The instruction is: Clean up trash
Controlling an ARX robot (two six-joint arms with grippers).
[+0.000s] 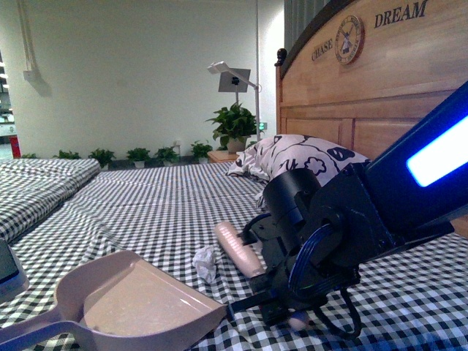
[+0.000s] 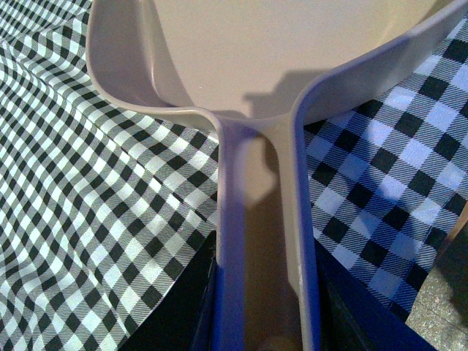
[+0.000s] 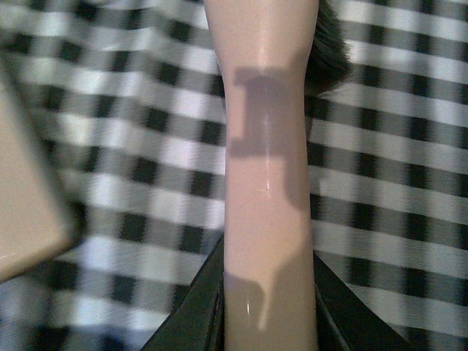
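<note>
Here, on the black-and-white checked bedspread (image 1: 161,205), the small crumpled wad of white paper (image 1: 206,262) lies between the beige plastic dustpan (image 1: 139,303) and the pale pink brush handle (image 1: 239,248), just beside the handle. The right gripper (image 3: 267,333) has its jaws closed against both sides of that handle; dark bristles (image 3: 329,51) show at the far end in the right wrist view. The left gripper (image 2: 265,325) clamps the dustpan's long channelled handle (image 2: 263,241), its jaws pressed to either flank. A patterned pillow (image 1: 292,157) rests against the wooden headboard (image 1: 380,80) behind.
</note>
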